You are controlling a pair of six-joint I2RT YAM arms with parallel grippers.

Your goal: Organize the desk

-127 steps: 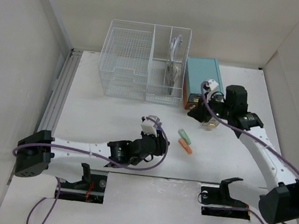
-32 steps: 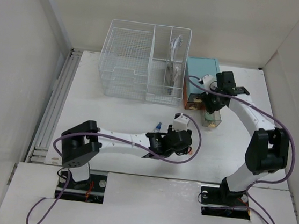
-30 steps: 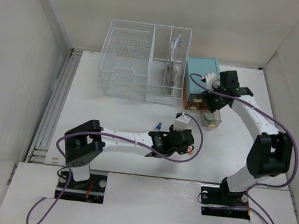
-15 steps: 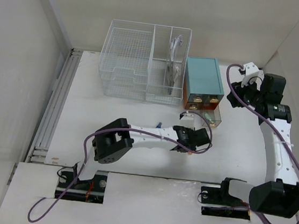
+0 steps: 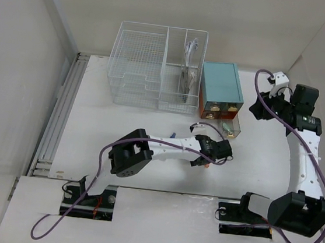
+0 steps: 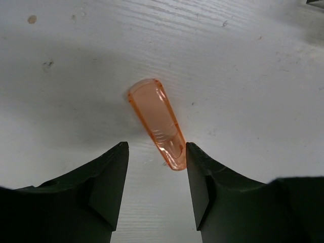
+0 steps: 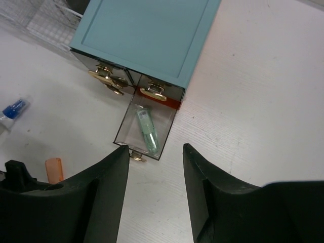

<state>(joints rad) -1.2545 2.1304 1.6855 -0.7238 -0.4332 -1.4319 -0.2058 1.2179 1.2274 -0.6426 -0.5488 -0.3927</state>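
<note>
You have bright, even light over the whole table [image 5: 121, 122]. Shadows are soft and faint; in your left wrist view a grey one lies beside the orange piece [image 6: 157, 124], which is sharp.

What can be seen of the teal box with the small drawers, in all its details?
The teal box is a rectangular case with a flat, matte top panel. It stands upright on the white desk, close beside the wire basket. Its front carries glossy brown drawers with brass pulls. One drawer, lowest on the right, is pulled out. Its walls look like clear plastic, and a green pen-like piece lies inside.
</note>
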